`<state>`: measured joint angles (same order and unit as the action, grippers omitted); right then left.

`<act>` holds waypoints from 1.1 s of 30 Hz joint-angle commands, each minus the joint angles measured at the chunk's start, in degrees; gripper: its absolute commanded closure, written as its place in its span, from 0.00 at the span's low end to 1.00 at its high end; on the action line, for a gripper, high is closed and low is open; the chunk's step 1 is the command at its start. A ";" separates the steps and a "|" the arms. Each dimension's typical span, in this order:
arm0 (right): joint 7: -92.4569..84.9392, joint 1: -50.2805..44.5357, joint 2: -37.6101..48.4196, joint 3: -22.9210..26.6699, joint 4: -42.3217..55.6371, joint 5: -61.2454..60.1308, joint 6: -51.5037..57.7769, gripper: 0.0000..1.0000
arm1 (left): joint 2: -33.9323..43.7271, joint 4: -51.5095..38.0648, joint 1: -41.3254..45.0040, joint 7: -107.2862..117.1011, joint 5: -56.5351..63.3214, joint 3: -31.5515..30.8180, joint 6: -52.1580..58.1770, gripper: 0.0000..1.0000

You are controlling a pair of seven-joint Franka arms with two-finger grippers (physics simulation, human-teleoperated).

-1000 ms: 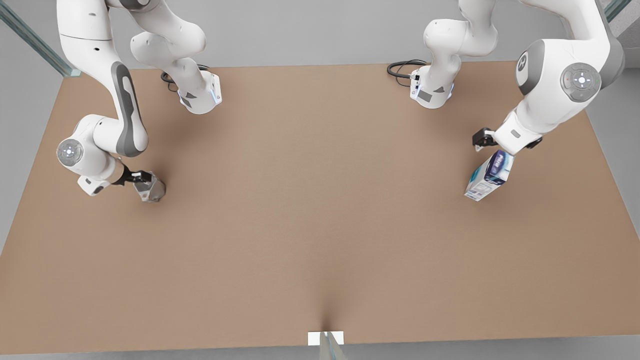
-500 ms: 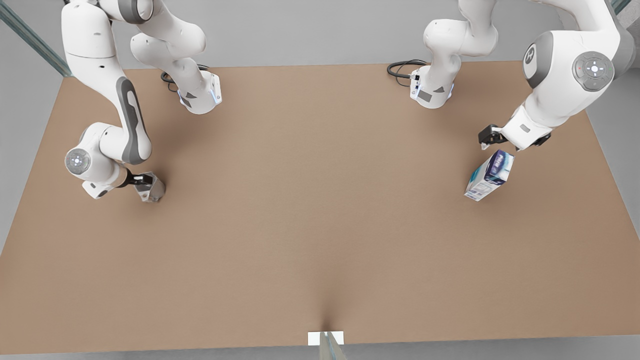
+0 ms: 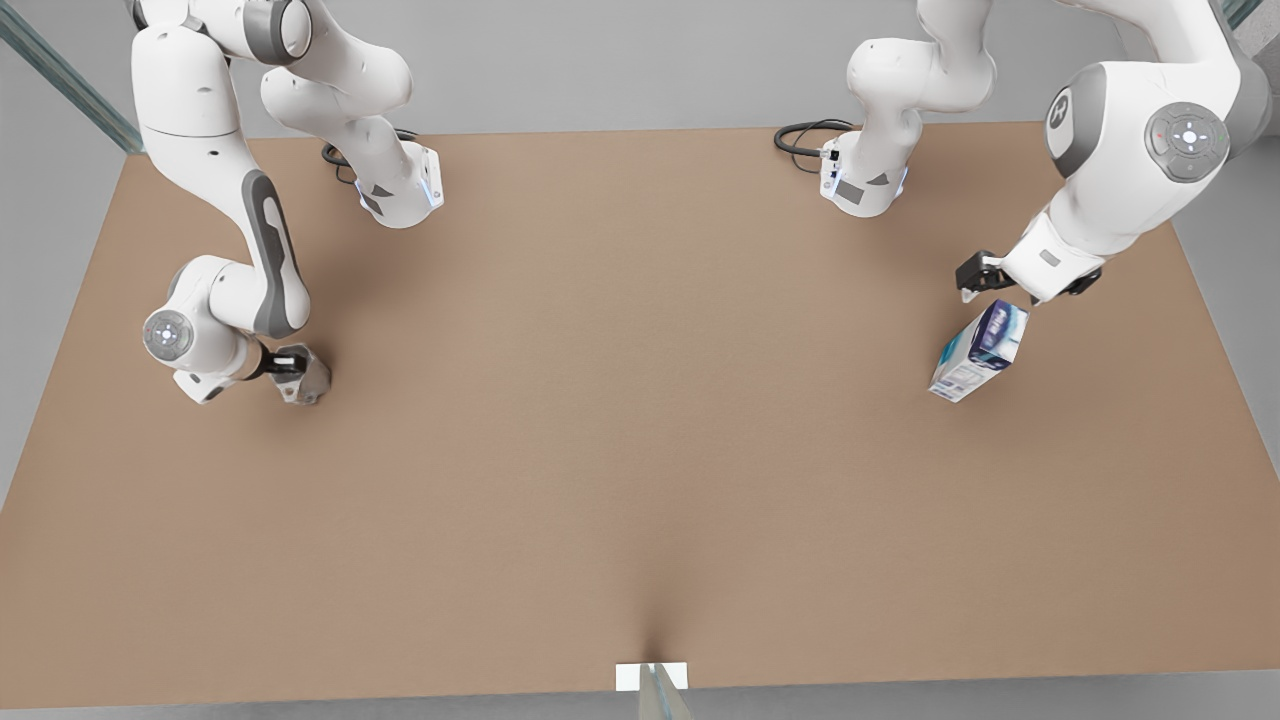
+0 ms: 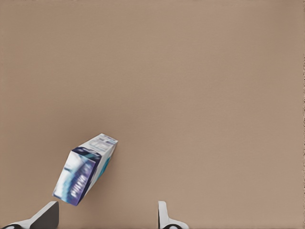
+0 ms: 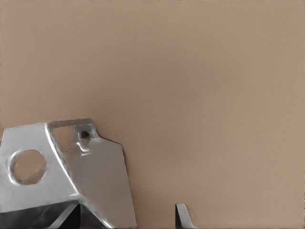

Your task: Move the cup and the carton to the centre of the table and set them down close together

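The pale faceted cup (image 3: 308,378) stands on the brown table (image 3: 640,420) at the front view's left. My right gripper (image 3: 288,363) is down at the cup's rim. In the right wrist view the cup (image 5: 71,171) lies close beside one finger (image 5: 182,215), which is apart from the cup's wall; the other finger is at the cup's dark opening, and the gripper is open. The white and blue carton (image 3: 978,350) stands at the front view's right. My left gripper (image 3: 990,285) hovers over its top end, open, with the carton (image 4: 86,168) just ahead of its spread fingers (image 4: 163,214).
Both arm bases (image 3: 400,195) (image 3: 862,180) stand at the table's back edge with black cables beside them. A small white marker (image 3: 650,677) sits at the middle of the front edge. Bare tabletop stretches between cup and carton.
My right arm has sunk lower and closer onto the cup. My left arm lifted and drew back slightly, then held still. Cup and carton have stayed in place.
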<state>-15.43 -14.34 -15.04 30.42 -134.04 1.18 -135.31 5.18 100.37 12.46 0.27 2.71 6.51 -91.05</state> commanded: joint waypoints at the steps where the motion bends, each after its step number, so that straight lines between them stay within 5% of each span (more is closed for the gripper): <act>1: -0.04 0.01 0.01 -0.01 0.01 -0.04 0.13 0.44 | 0.00 0.00 -0.06 -0.01 -0.51 0.00 0.00 0.00; 3: 0.22 -0.07 0.01 -0.18 0.10 0.05 0.22 0.63 | 0.00 0.00 -0.15 -0.10 -0.42 0.00 0.00 0.00; 8: -0.13 -0.07 -0.08 -0.71 0.36 0.05 1.10 0.79 | -0.26 0.00 0.20 0.25 -0.60 -0.09 0.26 0.00; 19: -0.04 -0.95 0.27 -2.55 3.00 -0.04 4.53 0.79 | -0.35 0.00 2.13 -0.10 -0.07 -0.18 1.14 0.00; 24: -0.22 -12.73 0.27 -4.05 14.33 -4.69 8.04 0.79 | -0.35 0.09 1.87 -0.10 -0.07 -0.09 1.41 0.00; 33: 0.31 -35.40 -25.04 -3.87 45.01 -32.82 7.43 0.79 | -0.70 0.09 2.05 -0.01 -0.07 -0.09 1.41 0.00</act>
<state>-14.90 -50.05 -40.74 26.54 -88.26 -32.75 -127.94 4.40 100.46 14.62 0.26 2.63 6.36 -89.65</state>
